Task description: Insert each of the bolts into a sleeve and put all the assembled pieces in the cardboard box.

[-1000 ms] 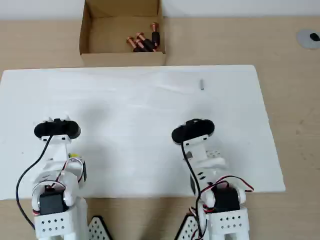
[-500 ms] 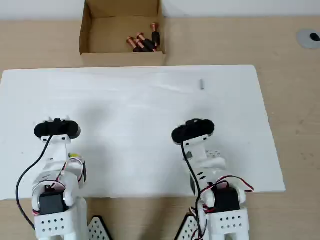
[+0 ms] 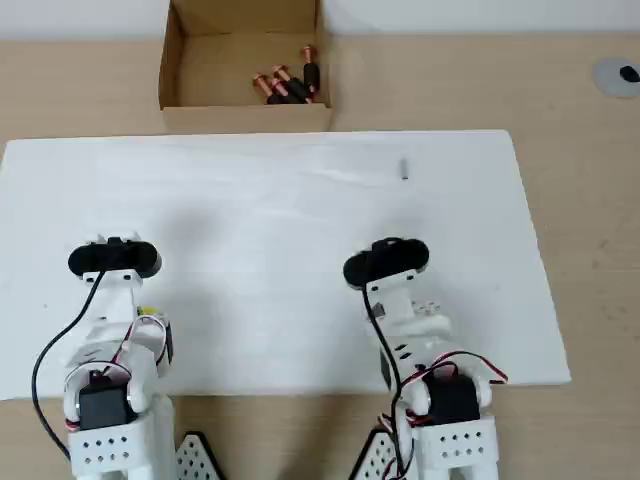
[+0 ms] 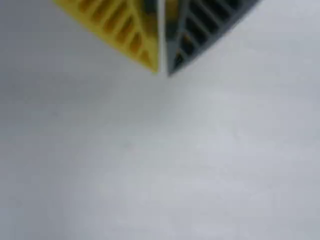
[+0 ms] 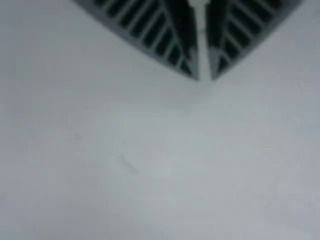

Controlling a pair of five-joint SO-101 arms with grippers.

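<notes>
At the far edge of the surface [image 3: 580, 200], the cardboard box [image 3: 172, 70] is standing open, just beyond the white sheet [image 3: 260, 230]. Several assembled pieces [image 3: 288, 85] are lying clustered in its right half, with copper bolt heads protruding from black sleeves. A small grey item [image 3: 404, 170] is lying on the sheet's far right part; its identity cannot be told. Both arms are sitting folded at the sheet's near edge. The left gripper [image 4: 162, 70] is hanging just above the sheet, its yellow finger [image 4: 120, 30] and black finger [image 4: 205, 25] drawn narrow, gripping nothing. The right gripper [image 5: 204, 77] is hanging likewise, narrow and gripping nothing.
</notes>
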